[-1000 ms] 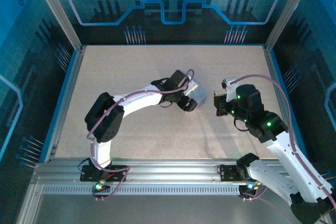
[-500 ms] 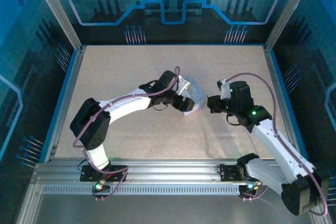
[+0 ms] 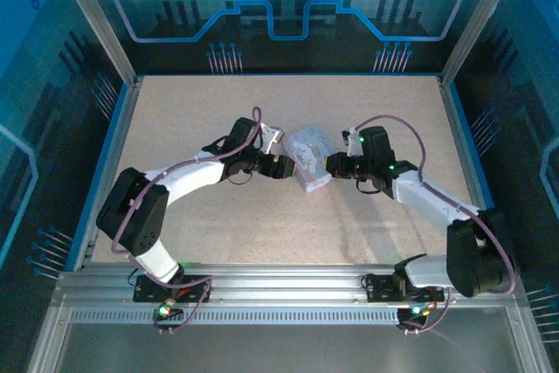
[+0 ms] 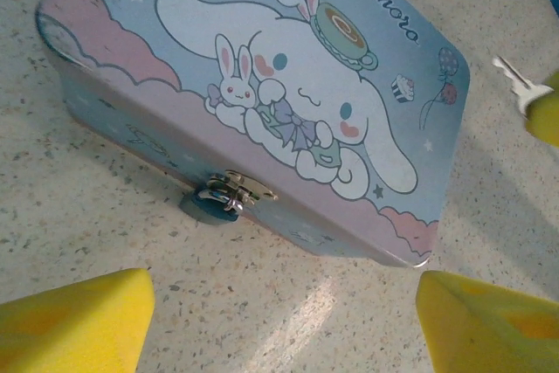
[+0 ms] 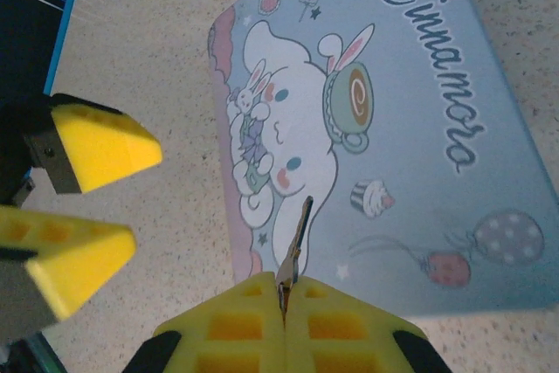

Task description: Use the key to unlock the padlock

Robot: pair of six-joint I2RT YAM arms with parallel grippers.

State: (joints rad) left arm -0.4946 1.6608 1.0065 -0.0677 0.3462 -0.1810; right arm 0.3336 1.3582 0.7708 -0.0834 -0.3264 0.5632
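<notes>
The padlock (image 4: 211,203) is tiny and dark, hanging from the silver latch (image 4: 238,186) on the front wall of a pale blue cartoon-printed tin box (image 4: 288,85) that lies lid up on the table. My left gripper (image 4: 279,334) stands open in front of that wall, with bare table between its yellow fingers (image 4: 74,321). It is just left of the box (image 3: 310,156) in the top view, left gripper (image 3: 285,166). My right gripper (image 5: 284,296) is shut on the key (image 5: 295,242), whose blade points out over the lid (image 5: 393,128). The right gripper (image 3: 333,164) is at the box's right side.
The speckled table (image 3: 218,224) is walled by a blue rim and metal frame posts (image 3: 96,32). The left gripper's yellow fingers (image 5: 100,148) show beyond the box's left edge in the right wrist view. The key tip (image 4: 514,83) shows at the right edge of the left wrist view.
The right arm has reached farther over the table. The left gripper has shifted left beside the box. The right gripper has moved left to the box's right side with the key.
</notes>
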